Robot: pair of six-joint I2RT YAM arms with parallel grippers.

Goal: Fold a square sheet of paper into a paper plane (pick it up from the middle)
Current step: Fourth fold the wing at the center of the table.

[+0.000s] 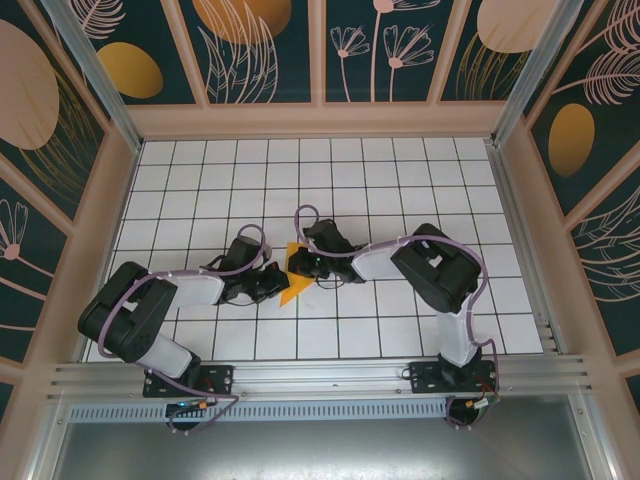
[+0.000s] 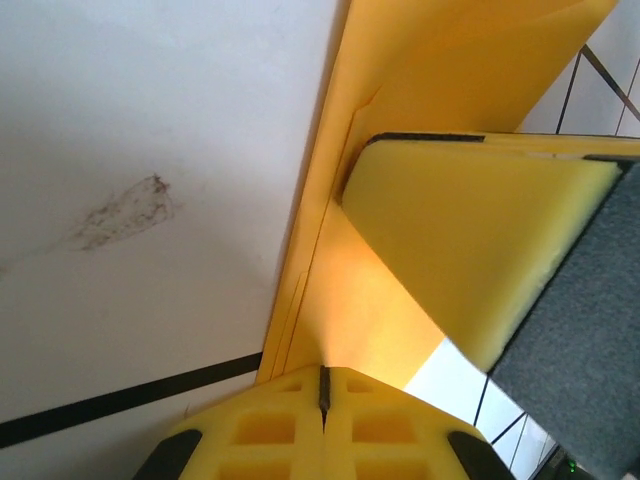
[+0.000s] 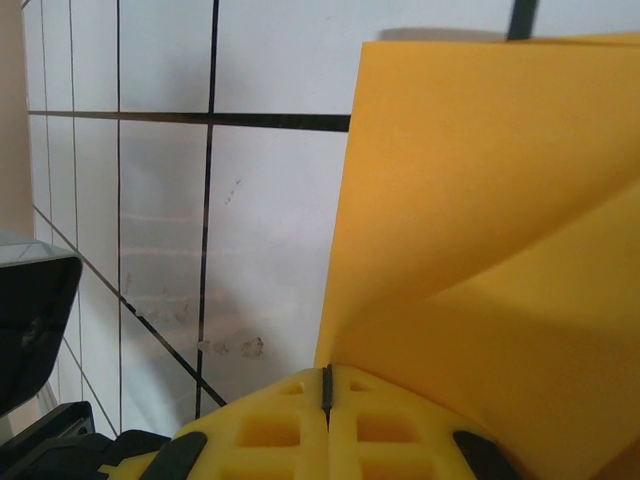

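Observation:
The orange-yellow sheet of paper (image 1: pixel 294 278) is folded into a pointed wedge and lies between the two arms at the table's middle, its tip towards the near edge. My left gripper (image 1: pixel 273 284) is shut on its left side. In the left wrist view the paper (image 2: pixel 420 70) runs out from between the closed jaws (image 2: pixel 322 385), with layered fold edges showing. My right gripper (image 1: pixel 309 263) is shut on the paper's right side. In the right wrist view the paper (image 3: pixel 480 230) rises from the closed jaws (image 3: pixel 326 385) with a crease across it. A right fingertip (image 2: pixel 460 240) presses against the paper.
The white gridded table (image 1: pixel 380 180) stretches behind and to both sides of the arms. Wooden walls with dark leaf-pattern panels (image 1: pixel 260 50) enclose it. An aluminium rail (image 1: pixel 320 375) runs along the near edge. A dark part of the left arm (image 3: pixel 30 300) shows at the left.

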